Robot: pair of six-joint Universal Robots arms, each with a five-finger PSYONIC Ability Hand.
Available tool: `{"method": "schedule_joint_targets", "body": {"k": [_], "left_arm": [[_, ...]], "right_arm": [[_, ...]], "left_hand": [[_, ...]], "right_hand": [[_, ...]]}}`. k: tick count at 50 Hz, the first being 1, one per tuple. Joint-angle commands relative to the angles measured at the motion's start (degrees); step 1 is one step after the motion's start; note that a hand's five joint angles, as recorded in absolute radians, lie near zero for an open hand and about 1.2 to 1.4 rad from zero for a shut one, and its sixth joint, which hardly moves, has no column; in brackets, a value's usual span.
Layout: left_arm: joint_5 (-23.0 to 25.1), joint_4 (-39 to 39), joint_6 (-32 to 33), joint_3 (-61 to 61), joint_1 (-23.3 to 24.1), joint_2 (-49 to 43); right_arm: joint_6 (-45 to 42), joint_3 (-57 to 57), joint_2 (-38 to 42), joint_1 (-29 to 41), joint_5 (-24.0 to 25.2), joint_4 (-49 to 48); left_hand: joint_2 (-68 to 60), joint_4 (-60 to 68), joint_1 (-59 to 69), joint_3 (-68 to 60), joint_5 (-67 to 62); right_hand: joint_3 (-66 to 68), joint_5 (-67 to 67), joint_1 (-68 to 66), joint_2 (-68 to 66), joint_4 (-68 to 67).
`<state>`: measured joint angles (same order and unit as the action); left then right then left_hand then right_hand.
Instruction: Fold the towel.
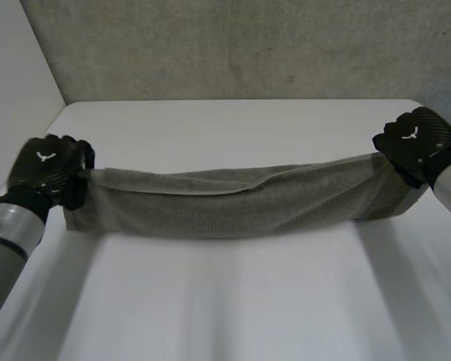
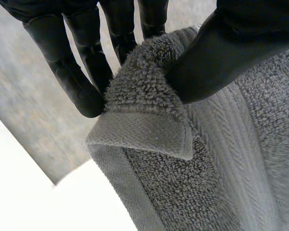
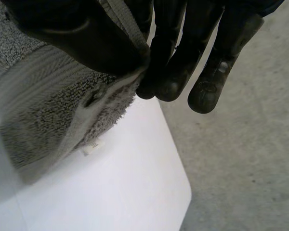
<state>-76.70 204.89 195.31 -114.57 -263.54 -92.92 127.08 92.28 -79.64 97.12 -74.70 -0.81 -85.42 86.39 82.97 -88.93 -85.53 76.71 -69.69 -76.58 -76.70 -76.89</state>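
Note:
A grey-green towel (image 1: 233, 201) hangs stretched between my two hands above the white table (image 1: 233, 301), doubled lengthwise and sagging a little in the middle. My left hand (image 1: 49, 169) pinches its left end; in the left wrist view the thumb (image 2: 231, 48) presses the towel's corner (image 2: 149, 110) against the fingers (image 2: 82, 82). My right hand (image 1: 415, 143) pinches the right end; in the right wrist view the thumb (image 3: 72, 38) clamps the towel's edge (image 3: 53, 106) against the fingers (image 3: 183, 62). A small white label (image 3: 92, 146) hangs from that end.
The table's far edge (image 1: 240, 102) meets a grey wall (image 1: 240, 45). In the right wrist view the table's rounded corner (image 3: 180, 192) lies below my hand, with grey floor (image 3: 245, 168) beyond it.

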Motion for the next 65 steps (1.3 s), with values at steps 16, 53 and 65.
{"method": "schedule_joint_targets", "body": {"k": [16,53,65], "left_arm": [[-7.3,-8.1,0.2,38.3,5.1,-37.7],[-15.9,-4.4,-0.1,15.4,7.8,-16.8],[-15.9,-3.0,-0.3,14.8,8.0,-16.6]], "right_arm": [[0.5,-35.7,38.0,8.9,-8.7,-2.4],[8.9,-2.0,18.6,4.3,-12.0,-3.1],[11.5,-4.9,25.5,0.1,-8.8,-6.5]], "left_hand": [[25.9,-26.9,-23.4,29.4,36.0],[72.9,-73.8,-70.4,76.4,83.0],[72.9,-73.8,-70.4,76.4,83.0]], "right_hand": [[-45.2,48.2,45.1,45.2,45.4],[-65.8,68.8,65.7,65.8,66.0],[-8.0,11.0,7.9,8.0,8.2]]}}
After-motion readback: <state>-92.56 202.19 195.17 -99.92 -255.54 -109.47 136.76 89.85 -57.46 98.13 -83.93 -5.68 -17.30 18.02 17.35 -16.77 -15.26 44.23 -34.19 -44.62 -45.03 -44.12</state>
